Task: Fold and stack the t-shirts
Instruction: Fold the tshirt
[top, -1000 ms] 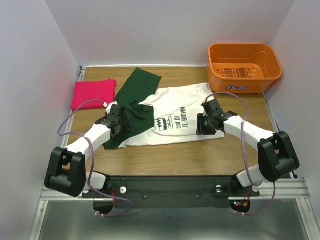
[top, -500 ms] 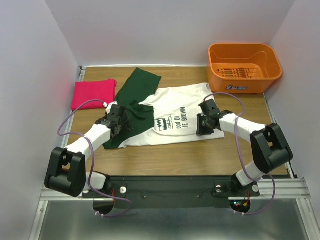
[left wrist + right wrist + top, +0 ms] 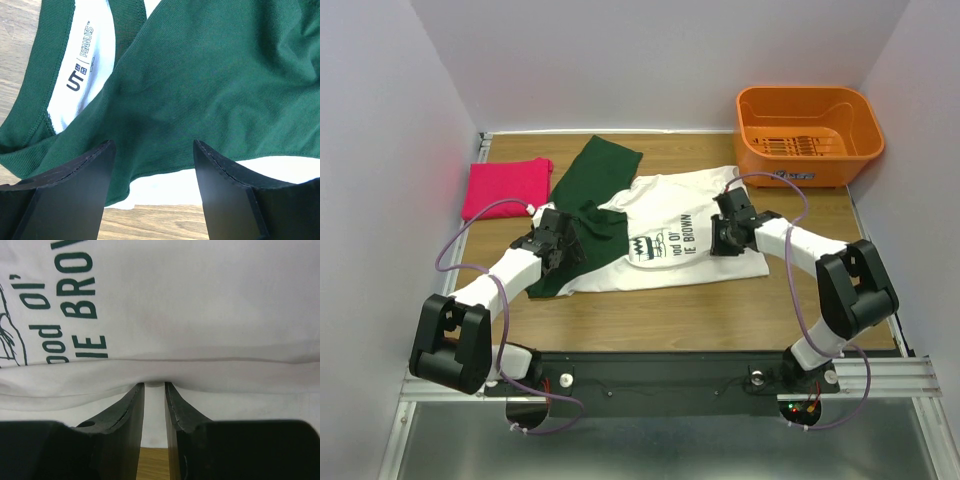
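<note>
A white t-shirt [image 3: 665, 205] with dark green sleeves lies spread across the middle of the wooden bench [image 3: 650, 310], its printed front facing up. One green sleeve reaches toward the upper left of the overhead view, and more green cloth is bunched at the shirt's left side. A pink-red t-shirt [image 3: 505, 187] lies folded into a compact rectangle at the far left of the bench, right beside the white one. An orange basket [image 3: 807, 90] stands in the upper right corner.

The left claw [image 3: 563, 240] sits low over the green cloth at the shirt's left end. In the left wrist view it [image 3: 152, 145] is released, with its two dark fingers [image 3: 75, 185] spread wide and green fabric lying below and between them. The ribbed collar and a white neck label [image 3: 82, 55] show in the upper left of that frame, and bare wood shows along the bottom.

The right claw [image 3: 725, 235] rests on the right part of the white shirt, just right of the lettering. In the right wrist view it [image 3: 154, 385] is clenched, with only a thin slit left between the jaws. It pinches a raised fold of the white cloth at the shirt's edge. The dark green print [image 3: 75, 300] fills the upper left of that frame.
</note>
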